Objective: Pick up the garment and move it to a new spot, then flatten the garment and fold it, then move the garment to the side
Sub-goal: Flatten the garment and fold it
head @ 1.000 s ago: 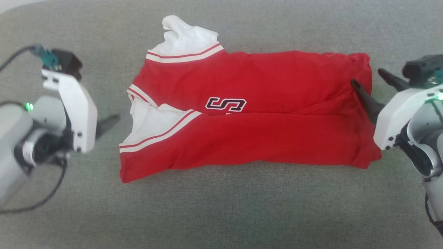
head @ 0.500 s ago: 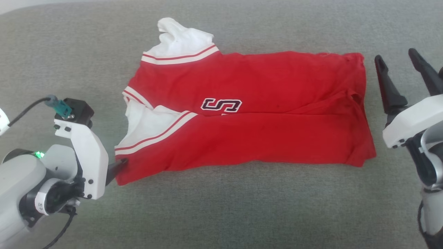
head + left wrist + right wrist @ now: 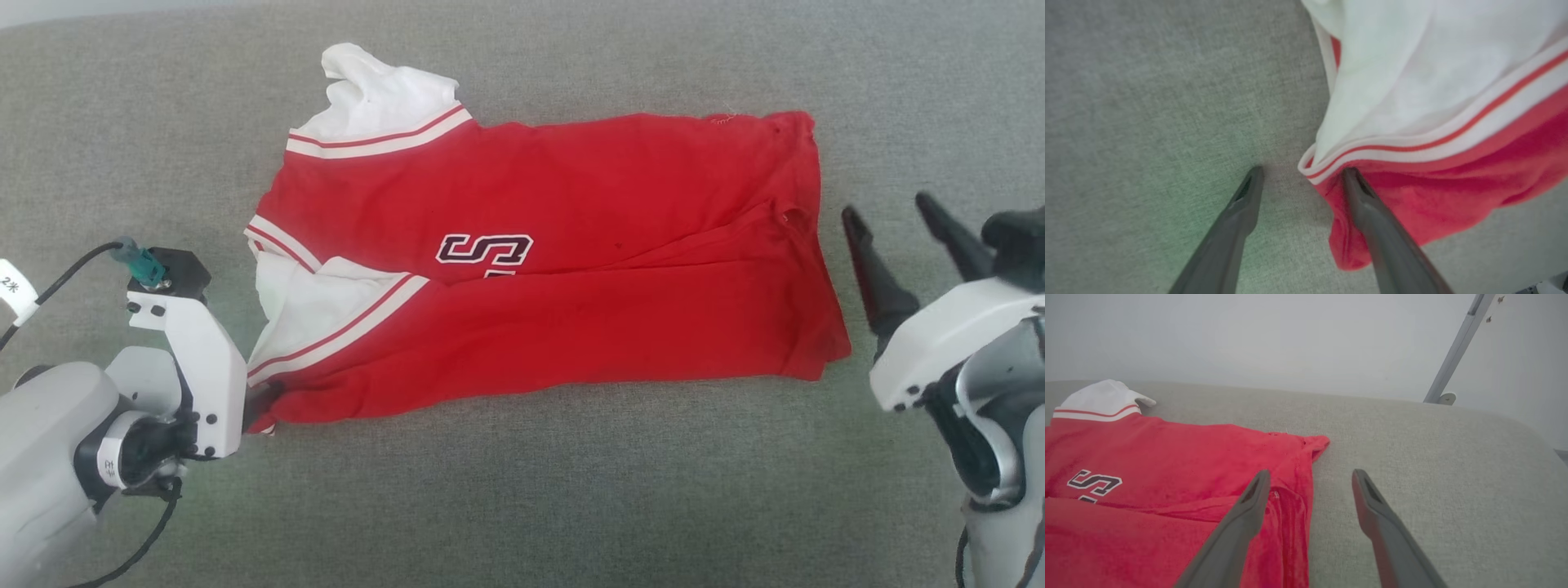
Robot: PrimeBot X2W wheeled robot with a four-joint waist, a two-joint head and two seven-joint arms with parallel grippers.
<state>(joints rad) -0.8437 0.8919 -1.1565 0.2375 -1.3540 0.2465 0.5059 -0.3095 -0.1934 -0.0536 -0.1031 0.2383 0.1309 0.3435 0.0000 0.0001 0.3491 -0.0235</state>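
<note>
Both released, left gripper [image 3: 1302,170] at garment [image 3: 571,327] corner, right gripper [image 3: 886,206] just beside, lettering [image 3: 484,249] half hidden.

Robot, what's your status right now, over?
Left claw open at near-left corner of folded red-and-white jersey shirt. Right claw open, just off its right edge. Nothing in the way.

A grey woven fabric surface [image 3: 522,506] with a rounded far edge; behind it, a pale wall [image 3: 1249,335] and a slanted grey pole [image 3: 1457,347].
</note>
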